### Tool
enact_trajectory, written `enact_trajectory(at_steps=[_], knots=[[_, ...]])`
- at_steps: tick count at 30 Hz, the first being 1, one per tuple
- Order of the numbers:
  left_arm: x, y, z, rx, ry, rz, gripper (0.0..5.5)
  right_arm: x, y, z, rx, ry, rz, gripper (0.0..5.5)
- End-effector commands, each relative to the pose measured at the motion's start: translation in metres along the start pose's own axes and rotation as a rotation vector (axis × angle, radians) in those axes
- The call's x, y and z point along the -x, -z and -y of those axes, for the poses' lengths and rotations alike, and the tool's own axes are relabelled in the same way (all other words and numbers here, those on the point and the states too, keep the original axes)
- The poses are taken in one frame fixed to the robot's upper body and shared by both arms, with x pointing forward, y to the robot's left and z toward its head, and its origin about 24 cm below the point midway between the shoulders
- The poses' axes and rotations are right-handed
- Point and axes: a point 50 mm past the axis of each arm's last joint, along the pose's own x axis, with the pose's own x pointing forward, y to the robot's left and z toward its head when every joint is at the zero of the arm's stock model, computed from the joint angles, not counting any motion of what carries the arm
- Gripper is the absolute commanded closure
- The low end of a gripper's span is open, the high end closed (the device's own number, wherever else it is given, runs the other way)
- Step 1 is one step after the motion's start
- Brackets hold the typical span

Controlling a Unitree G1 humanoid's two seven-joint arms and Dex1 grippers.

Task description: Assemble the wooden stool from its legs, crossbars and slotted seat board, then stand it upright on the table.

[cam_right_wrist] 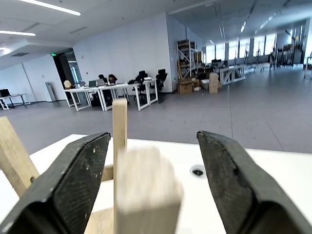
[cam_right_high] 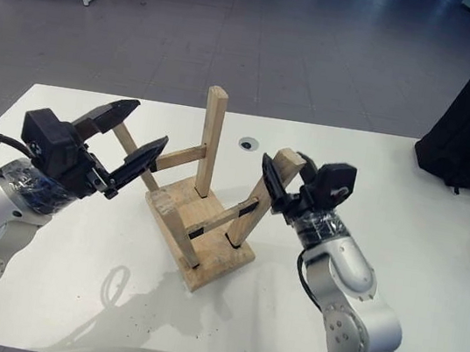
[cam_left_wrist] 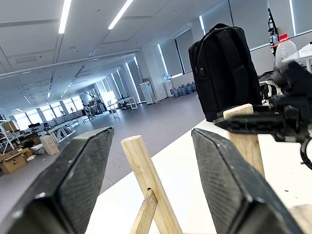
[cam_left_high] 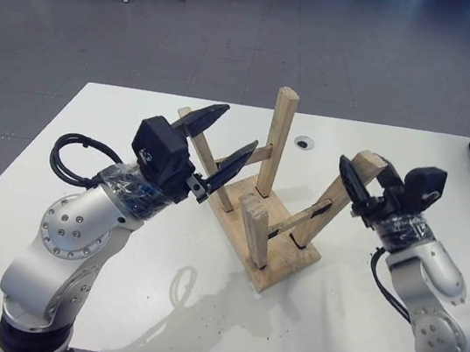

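L gripper [cam_left_high: 238, 128], R gripper [cam_right_high: 287, 171] spread, R astride a stool leg [cam_left_wrist: 142, 173]; L wrist view: backpack [cam_left_wrist: 224, 68] behind.

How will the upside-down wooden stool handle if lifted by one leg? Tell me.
Probably rigid: the pale wooden stool has crossbars bracing its splayed legs. Likely to swing seat-down, since the flat seat board would hang off-centre from any leg.

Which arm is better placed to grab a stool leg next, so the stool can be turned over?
Right, probably. The right gripper is open with the top of the right-hand leg close in between its fingers. The left gripper is open too, but the left-hand leg sits out by the fingertips.
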Motion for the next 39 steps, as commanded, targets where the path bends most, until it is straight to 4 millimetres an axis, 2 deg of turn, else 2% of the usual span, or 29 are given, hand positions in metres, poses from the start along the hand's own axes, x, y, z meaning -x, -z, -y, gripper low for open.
enact_trajectory(at_steps=[1, 3, 6, 7, 8, 10, 14, 16, 17, 18, 20, 21, 23, 27, 30, 34, 35, 38, 39], knots=[[-0.003, 0.0, -0.003, -0.015, 0.0, 0.01, 2.56, -0.008, -0.012, 0.001, 0.082, -0.018, 0.036, 2.22], [-0.003, 0.001, -0.004, -0.016, 0.001, 0.01, 2.56, -0.012, -0.021, 0.0, 0.147, -0.024, 0.071, 2.22], [-0.004, 0.002, -0.005, -0.022, -0.003, 0.01, 2.56, -0.012, -0.034, -0.006, 0.337, -0.078, 0.123, 2.22], [-0.004, 0.002, -0.005, -0.023, -0.006, 0.01, 2.56, -0.011, -0.036, -0.009, 0.416, -0.089, 0.141, 2.22], [-0.004, 0.002, -0.006, -0.024, -0.008, 0.01, 2.56, -0.009, -0.039, -0.012, 0.568, -0.092, 0.183, 2.22], [-0.004, 0.003, -0.006, -0.025, -0.011, 0.01, 2.56, -0.005, -0.039, -0.018, 0.772, -0.121, 0.237, 2.22], [-0.003, 0.003, -0.009, -0.033, -0.021, 0.01, 2.56, -0.004, -0.039, -0.029, 0.991, -0.21, 0.337, 2.22], [-0.004, 0.002, -0.009, -0.032, -0.022, 0.014, 2.56, 0.003, -0.017, -0.038, 1.198, -0.354, 0.35, 2.22], [-0.004, 0.001, -0.009, -0.029, -0.016, 0.016, 2.56, 0.008, 0.0, -0.039, 1.25, -0.417, 0.304, 2.22], [-0.005, 0.001, -0.008, -0.019, -0.006, 0.015, 2.56, 0.014, 0.027, -0.033, 1.265, -0.485, 0.176, 2.22], [-0.007, 0.002, -0.009, -0.006, 0.017, 0.01, 2.56, 0.042, 0.086, -0.022, 1.196, -0.652, -0.176, 2.22], [-0.007, 0.001, -0.01, -0.004, 0.027, 0.008, 2.56, 0.06, 0.109, -0.019, 1.091, -0.711, -0.346, 2.22], [-0.008, 0.001, -0.011, -0.004, 0.04, 0.008, 2.56, 0.076, 0.123, -0.022, 0.963, -0.766, -0.45, 2.22], [-0.01, 0.002, -0.012, -0.009, 0.037, 0.012, 2.56, 0.064, 0.114, -0.024, 0.918, -0.727, -0.383, 2.22], [-0.009, 0.001, -0.011, -0.015, 0.023, 0.018, 2.56, 0.044, 0.091, -0.018, 0.967, -0.624, -0.231, 2.22], [-0.008, 0.001, -0.012, -0.059, 0.018, 0.014, 2.56, 0.006, 0.032, -0.037, 0.826, -0.544, 0.031, 2.22], [-0.008, 0.0, -0.012, -0.063, 0.015, 0.02, 2.56, 0.002, 0.022, -0.04, 0.819, -0.538, 0.072, 2.22], [-0.005, -0.007, -0.009, -0.061, 0.049, 0.045, 2.56, -0.012, -0.017, -0.037, 0.621, -0.405, 0.181, 2.22], [-0.003, -0.008, -0.007, -0.055, 0.066, 0.048, 2.56, -0.014, -0.025, -0.036, 0.576, -0.379, 0.199, 2.22]])
